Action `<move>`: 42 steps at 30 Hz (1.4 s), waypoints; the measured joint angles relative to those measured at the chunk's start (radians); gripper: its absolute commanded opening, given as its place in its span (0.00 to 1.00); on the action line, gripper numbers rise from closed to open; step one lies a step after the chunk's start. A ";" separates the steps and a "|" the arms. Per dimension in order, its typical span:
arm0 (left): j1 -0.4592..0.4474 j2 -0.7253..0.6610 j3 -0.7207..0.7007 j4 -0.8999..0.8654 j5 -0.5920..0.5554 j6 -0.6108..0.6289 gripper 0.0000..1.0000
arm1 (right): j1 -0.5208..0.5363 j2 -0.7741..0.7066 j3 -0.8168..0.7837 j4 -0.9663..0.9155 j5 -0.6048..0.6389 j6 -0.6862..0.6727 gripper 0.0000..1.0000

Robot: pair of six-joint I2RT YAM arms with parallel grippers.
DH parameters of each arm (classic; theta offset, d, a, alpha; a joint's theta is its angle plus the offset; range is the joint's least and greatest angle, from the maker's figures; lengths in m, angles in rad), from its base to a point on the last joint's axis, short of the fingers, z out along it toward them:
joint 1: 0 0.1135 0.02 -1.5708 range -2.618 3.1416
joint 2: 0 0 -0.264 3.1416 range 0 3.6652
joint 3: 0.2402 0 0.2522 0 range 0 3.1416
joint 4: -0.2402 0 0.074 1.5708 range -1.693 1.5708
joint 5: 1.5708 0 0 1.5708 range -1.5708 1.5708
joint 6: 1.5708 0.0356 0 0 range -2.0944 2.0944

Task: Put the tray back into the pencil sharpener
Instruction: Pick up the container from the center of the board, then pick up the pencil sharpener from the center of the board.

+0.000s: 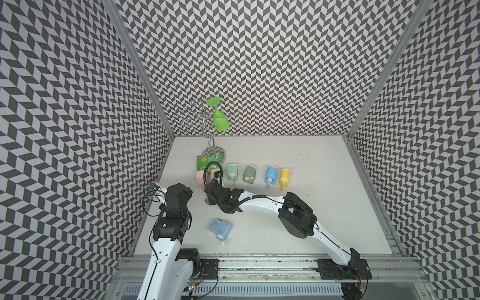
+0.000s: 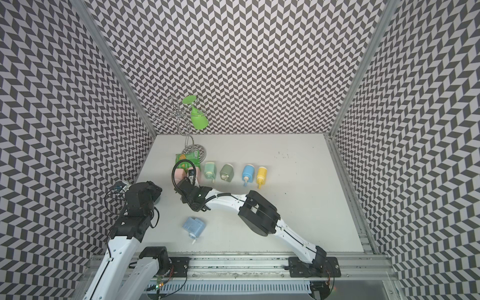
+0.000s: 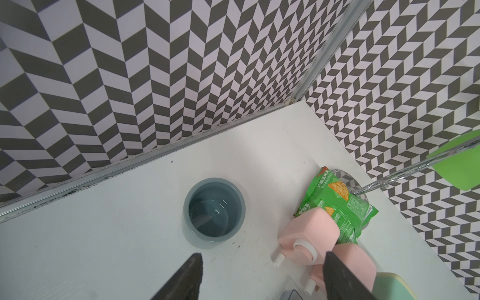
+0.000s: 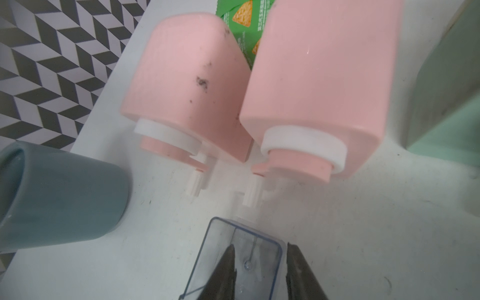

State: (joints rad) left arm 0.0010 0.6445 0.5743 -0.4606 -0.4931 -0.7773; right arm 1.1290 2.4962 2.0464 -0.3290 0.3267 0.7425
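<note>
The tray is a small clear plastic box lying on the white table in front of two pink sharpeners. My right gripper reaches down onto it. One finger is inside the tray and the other is outside its wall, and a gap shows beside the inner finger. A corner of the tray also shows in the left wrist view. The light blue pencil sharpener lies nearer the front, apart from both grippers. My left gripper hangs open and empty above the table, near a grey-blue cup.
Two pink sharpeners lie against a green snack bag. Mint, olive, blue and yellow sharpeners lie in a row. A wire rack holding a green glass stands at the back left.
</note>
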 measured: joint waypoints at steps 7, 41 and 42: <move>0.000 0.000 0.000 -0.005 -0.008 -0.002 0.73 | -0.001 0.005 0.000 -0.025 0.004 0.003 0.23; 0.026 -0.051 -0.010 0.083 0.142 0.124 0.69 | -0.068 -0.622 -0.716 0.107 -0.092 -0.248 0.00; 0.026 -0.051 -0.014 0.092 0.157 0.134 0.69 | -0.087 -0.675 -0.766 0.121 -0.107 -0.276 0.00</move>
State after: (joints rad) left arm 0.0273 0.5934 0.5602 -0.3683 -0.3363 -0.6437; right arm 1.0424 1.8214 1.2808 -0.2081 0.2199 0.4664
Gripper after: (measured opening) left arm 0.694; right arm 0.050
